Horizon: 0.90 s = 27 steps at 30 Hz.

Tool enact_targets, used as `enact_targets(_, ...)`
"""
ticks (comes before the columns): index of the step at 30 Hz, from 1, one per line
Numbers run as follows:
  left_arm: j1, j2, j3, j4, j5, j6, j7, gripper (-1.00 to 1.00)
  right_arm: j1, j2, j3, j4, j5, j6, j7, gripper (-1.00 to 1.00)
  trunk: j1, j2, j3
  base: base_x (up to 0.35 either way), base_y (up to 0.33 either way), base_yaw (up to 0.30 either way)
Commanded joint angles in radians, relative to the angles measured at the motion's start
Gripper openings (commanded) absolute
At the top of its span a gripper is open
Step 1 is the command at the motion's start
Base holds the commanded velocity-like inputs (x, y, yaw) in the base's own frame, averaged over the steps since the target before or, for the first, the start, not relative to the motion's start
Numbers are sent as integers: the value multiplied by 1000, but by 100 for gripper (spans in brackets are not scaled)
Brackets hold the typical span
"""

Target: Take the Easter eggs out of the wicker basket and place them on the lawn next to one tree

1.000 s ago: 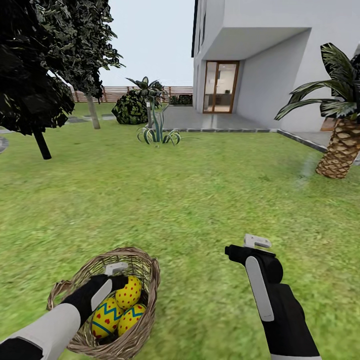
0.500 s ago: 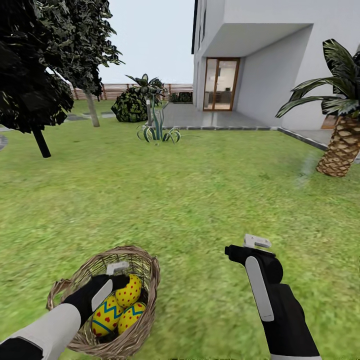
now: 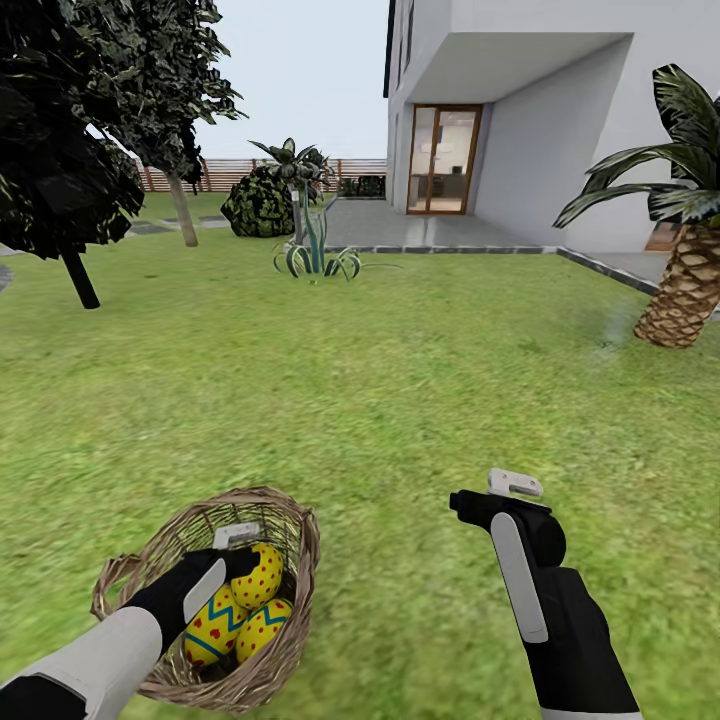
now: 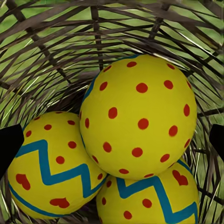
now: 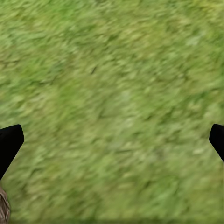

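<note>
My left tool (image 3: 232, 548) sits inside the wicker basket (image 3: 290, 540) at lower left of the head frame, fingers spread wide, gripping nothing. My right tool (image 3: 505, 490) hangs over the lawn (image 3: 380, 380) at lower right, fingers likewise apart and empty. Three Easter eggs (image 4: 140, 116) lie clustered in the basket, the dotted one uppermost.

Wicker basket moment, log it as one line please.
stage: reaching | left gripper: open, inside wicker basket, over Easter eggs | eggs in basket: three | right gripper: open, over lawn
</note>
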Motion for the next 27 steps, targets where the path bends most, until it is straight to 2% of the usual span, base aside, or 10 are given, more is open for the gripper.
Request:
enact_targets(1,0,1,-11,-3,11,-1,8,100,-1,0,0,-1,-11,2,-9,100,0,0,-1,0,0,0)
enact_targets(3,0,1,-14,-3,11,-6,8,100,-1,0,0,-1,-11,2,-9,100,0,0,-1,0,0,0)
enact_targets(9,0,-1,-62,-1,11,-29,9,100,-1,0,0,0,-12,2,-8,100,0,0,-1,0,0,0)
enact_targets(12,0,-1,-78,4,11,-58,8,100,-1,0,0,0,-12,2,-8,100,1,-1,-13,0,0,0)
enact_targets(15,0,-1,-83,4,11,-68,8,100,-1,1,0,1,-13,2,-8,100,2,-2,-24,0,0,0)
enact_targets(27,1,-1,-86,-3,11,-77,10,100,-1,0,27,2,-13,1,-8,100,2,-2,-24,0,0,0)
